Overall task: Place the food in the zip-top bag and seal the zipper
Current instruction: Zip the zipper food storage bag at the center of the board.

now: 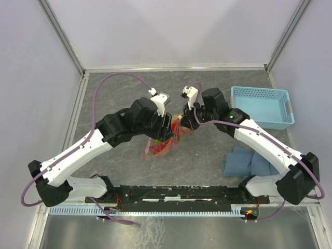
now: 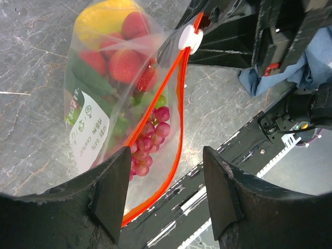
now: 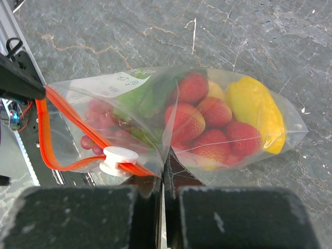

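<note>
The left gripper [image 2: 166, 174] stands open astride the zipper [image 2: 180, 104], gripping nothing, so the zip-top bag [image 3: 293, 123] hangs from the right gripper [image 3: 163, 194] alone (clamped beside the white slider [image 3: 118, 158]). Its mouth gapes; a swing could spill the grapes [image 2: 151, 139]

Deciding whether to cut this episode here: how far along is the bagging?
Done: strawberries, red grapes and a yellow fruit are inside the zip-top bag. In hand: right gripper pinches the bag beside the white slider; left gripper stands open beside the bag's mouth. Left: the zipper gapes, its two orange tracks apart, so sealing remains.
</note>
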Controlling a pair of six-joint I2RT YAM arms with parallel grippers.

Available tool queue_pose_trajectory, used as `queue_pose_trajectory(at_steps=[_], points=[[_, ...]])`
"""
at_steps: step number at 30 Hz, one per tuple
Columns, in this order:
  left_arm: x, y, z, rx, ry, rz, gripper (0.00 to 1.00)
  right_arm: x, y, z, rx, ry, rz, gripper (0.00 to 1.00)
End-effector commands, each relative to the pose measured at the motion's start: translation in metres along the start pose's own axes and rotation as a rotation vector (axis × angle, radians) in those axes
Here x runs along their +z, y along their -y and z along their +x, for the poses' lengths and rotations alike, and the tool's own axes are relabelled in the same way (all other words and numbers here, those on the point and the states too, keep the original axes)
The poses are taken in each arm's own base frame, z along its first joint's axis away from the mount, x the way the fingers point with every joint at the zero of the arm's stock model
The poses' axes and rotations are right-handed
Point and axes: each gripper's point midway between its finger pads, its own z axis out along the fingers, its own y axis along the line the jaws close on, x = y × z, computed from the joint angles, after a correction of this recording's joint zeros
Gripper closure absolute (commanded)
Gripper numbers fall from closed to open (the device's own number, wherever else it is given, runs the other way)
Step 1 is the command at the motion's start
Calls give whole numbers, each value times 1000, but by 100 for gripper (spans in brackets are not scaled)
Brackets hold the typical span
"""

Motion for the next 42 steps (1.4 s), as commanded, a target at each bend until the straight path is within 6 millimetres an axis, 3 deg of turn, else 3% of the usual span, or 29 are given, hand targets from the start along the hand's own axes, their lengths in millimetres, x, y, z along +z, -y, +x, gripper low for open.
queue_pose_trajectory(at_steps=[1,7,17,22,25,27,31,34,38,42], points=[[-1,11,-18,-65,109,24,36,-13,-1,-48,14,112,43,98],[18,11,-21,-53,130,1,39,-11,-1,-47,33,101,38,98],[46,-6,-25,7,127,-110,61,-21,2,-37,47,92,45,98],[57,1,-23,39,118,-66,76,-24,2,-30,47,85,17,98],[58,-1,-23,74,114,-74,96,-29,7,-24,32,89,-3,98],[54,-8,-25,103,120,-103,97,-32,8,-20,18,100,-36,97],[43,-14,-34,145,142,-130,97,-38,4,-12,-45,111,-111,87],[39,-15,-36,171,131,-138,97,-41,1,-10,-101,121,-145,71],[36,-16,-35,188,110,-146,97,-50,-2,-14,-171,138,-157,54],[33,-14,-38,194,113,-138,97,-56,-7,-21,-214,176,-164,44]])
